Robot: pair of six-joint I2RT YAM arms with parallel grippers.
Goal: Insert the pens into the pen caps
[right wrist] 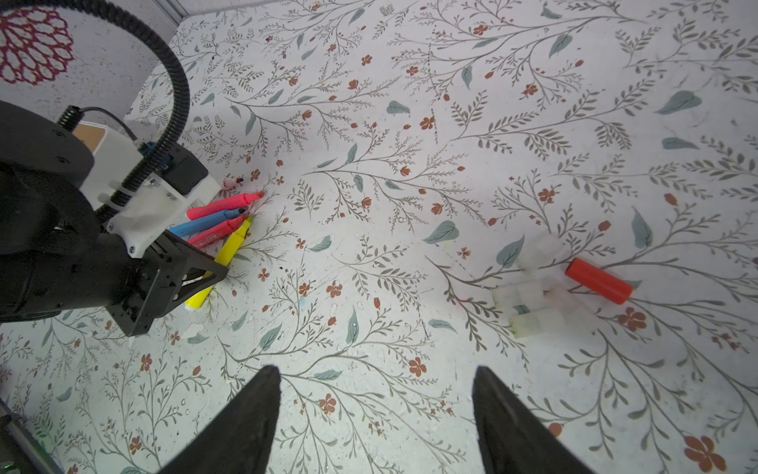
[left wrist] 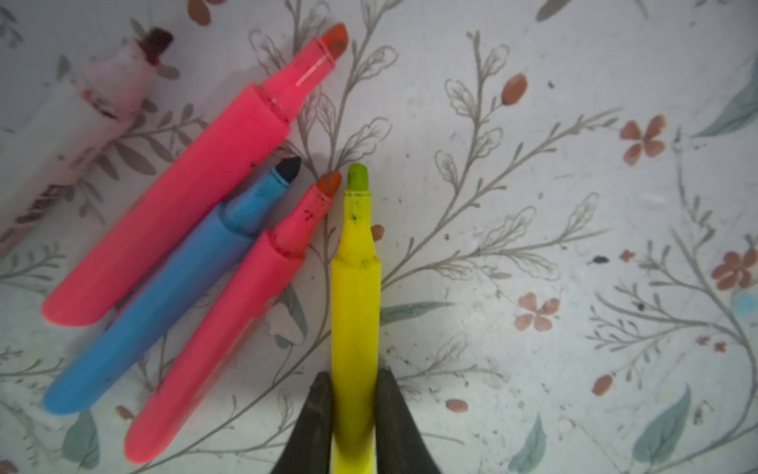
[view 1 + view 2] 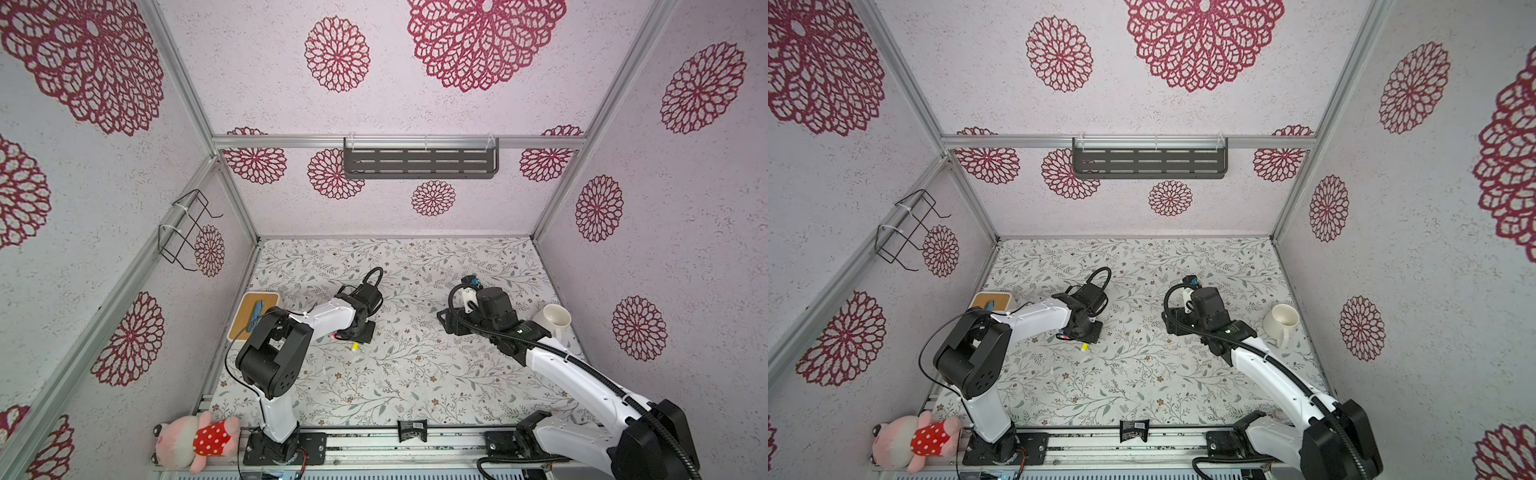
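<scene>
Several uncapped pens lie side by side on the floral table: a large pink one point(image 2: 184, 205), a blue one point(image 2: 164, 307), a smaller pink one point(image 2: 229, 328) and a white one point(image 2: 61, 135). My left gripper point(image 2: 353, 381) is shut on the yellow pen point(image 2: 355, 295), its jaws pressed against both sides of the barrel; the pen's end shows in both top views point(image 3: 355, 345) point(image 3: 1084, 346). The pen caps lie apart from the pens: a red cap point(image 1: 599, 281) and clear caps point(image 1: 529, 295) point(image 1: 537, 322). My right gripper point(image 1: 375, 377) hangs open above bare table, short of the caps.
A white mug point(image 3: 552, 320) stands at the right edge behind the right arm. A wood-topped box point(image 3: 253, 313) sits at the left edge. A plush toy point(image 3: 195, 440) and a small black packet point(image 3: 411, 430) lie along the front rail.
</scene>
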